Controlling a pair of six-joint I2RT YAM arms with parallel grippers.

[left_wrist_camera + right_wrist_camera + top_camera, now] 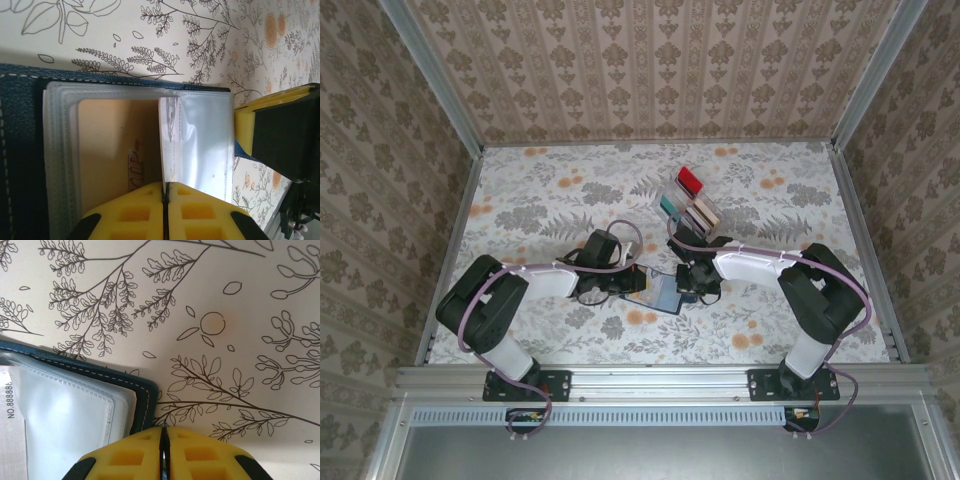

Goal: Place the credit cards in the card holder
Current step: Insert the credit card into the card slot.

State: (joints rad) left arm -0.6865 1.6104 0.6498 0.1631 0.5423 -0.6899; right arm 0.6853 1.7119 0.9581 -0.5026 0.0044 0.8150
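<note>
The card holder (658, 293) lies open on the floral worktop (540, 200), between the two arms. Left gripper (165, 192): jaws clenched, seemingly nipping the edge of a clear sleeve (200, 145); a tan-orange card (115, 145) sits in the neighbouring sleeve. Right gripper (163, 434): jaws pressed together just beside the holder's navy corner. More credit cards (691, 181) stand in the clear rack (677, 193) behind
</note>
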